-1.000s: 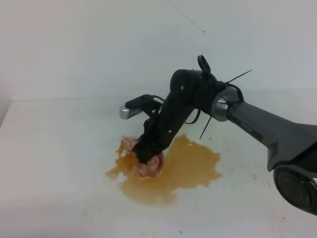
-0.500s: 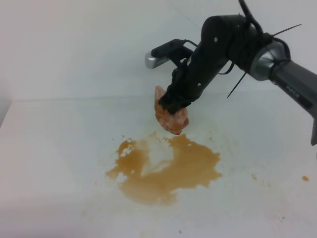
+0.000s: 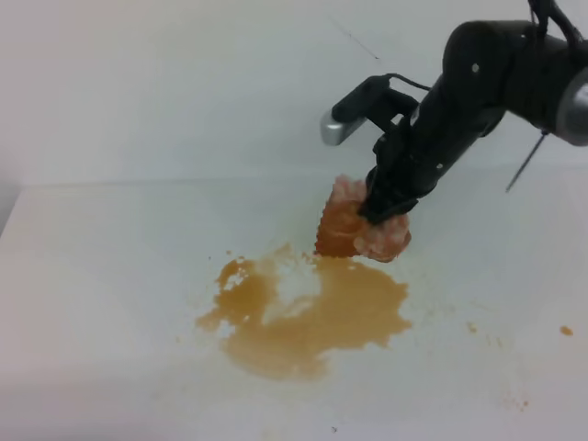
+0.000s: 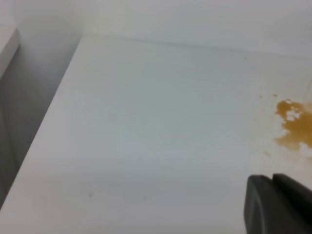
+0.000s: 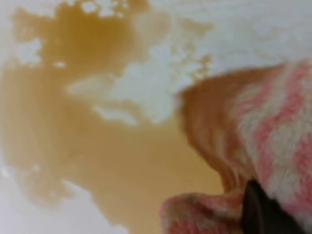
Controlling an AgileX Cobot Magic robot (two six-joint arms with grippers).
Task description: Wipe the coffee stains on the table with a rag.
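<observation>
Plain white wall [image 3: 184, 83], perhaps matte.

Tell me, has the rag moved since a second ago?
Yes. The rag, held in the right claw, has moved from the middle of the coffee stains up and right to their far right edge.

Surface: the table [image 3: 110, 303], white and smooth, is carrying the spill.
Spill: the coffee stains [image 3: 312, 312] are lying near its middle as an amber blotch.
Specks: small brown specks [image 3: 567, 330] are lying toward the right.
</observation>
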